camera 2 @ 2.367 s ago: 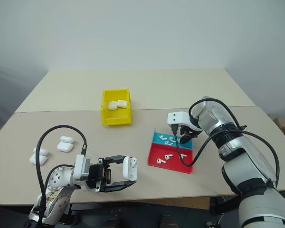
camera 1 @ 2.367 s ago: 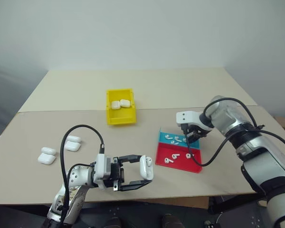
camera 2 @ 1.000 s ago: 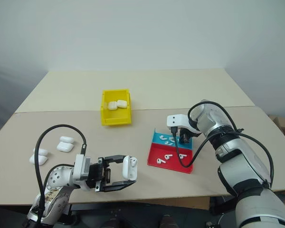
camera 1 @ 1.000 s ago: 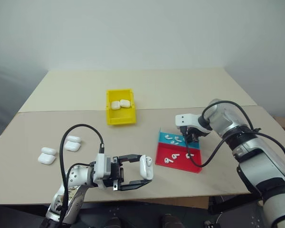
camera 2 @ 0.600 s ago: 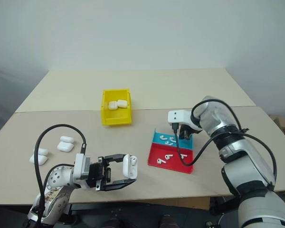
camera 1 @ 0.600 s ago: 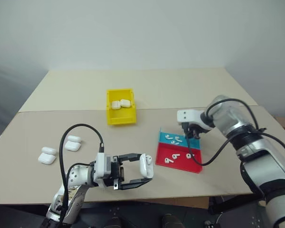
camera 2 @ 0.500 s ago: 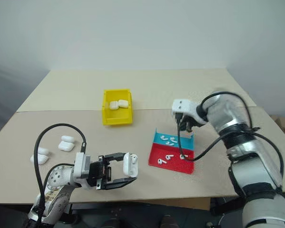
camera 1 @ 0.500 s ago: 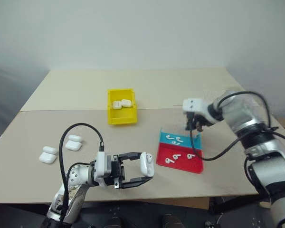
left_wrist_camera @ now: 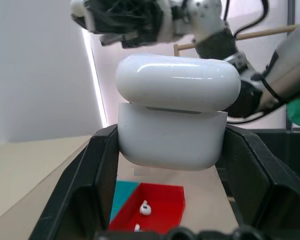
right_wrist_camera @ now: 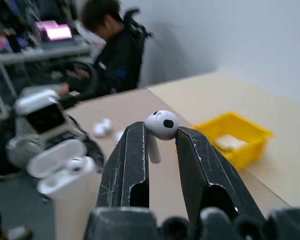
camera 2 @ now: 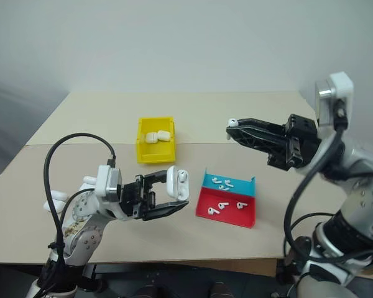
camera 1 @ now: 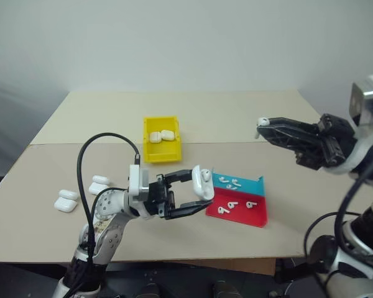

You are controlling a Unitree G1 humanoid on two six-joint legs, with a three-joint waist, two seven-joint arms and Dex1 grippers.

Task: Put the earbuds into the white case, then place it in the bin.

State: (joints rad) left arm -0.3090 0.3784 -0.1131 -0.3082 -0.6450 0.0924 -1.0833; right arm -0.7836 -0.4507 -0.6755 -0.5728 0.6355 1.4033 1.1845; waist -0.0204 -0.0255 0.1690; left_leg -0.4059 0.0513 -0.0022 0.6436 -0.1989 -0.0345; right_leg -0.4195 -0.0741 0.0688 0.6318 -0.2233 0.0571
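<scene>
The white case (camera 1: 202,180) hangs above the table's front middle, lid flipped open and one earbud seated inside, with my left gripper (camera 1: 199,191) shut on it. The left wrist view shows the case (left_wrist_camera: 173,120) squeezed between both black fingers. High to the right, my right gripper (camera 1: 262,128) points left toward the case and is shut on a single earbud (camera 1: 261,121) at its tips; the right wrist view shows that earbud (right_wrist_camera: 160,126) pinched by its head. Several more earbuds (camera 1: 232,182) lie on the tray. The yellow bin (camera 1: 160,157) sits behind the case, holding two closed cases.
A flat red-and-blue tray (camera 1: 242,218) lies right of the held case. Spare white cases (camera 1: 66,201) lie on the table's left side. In the right wrist view a person (right_wrist_camera: 115,50) sits at a desk beyond the table.
My right gripper lifted off the tray with an earbud, rose high and turned to point left. My left gripper raised the open case a little.
</scene>
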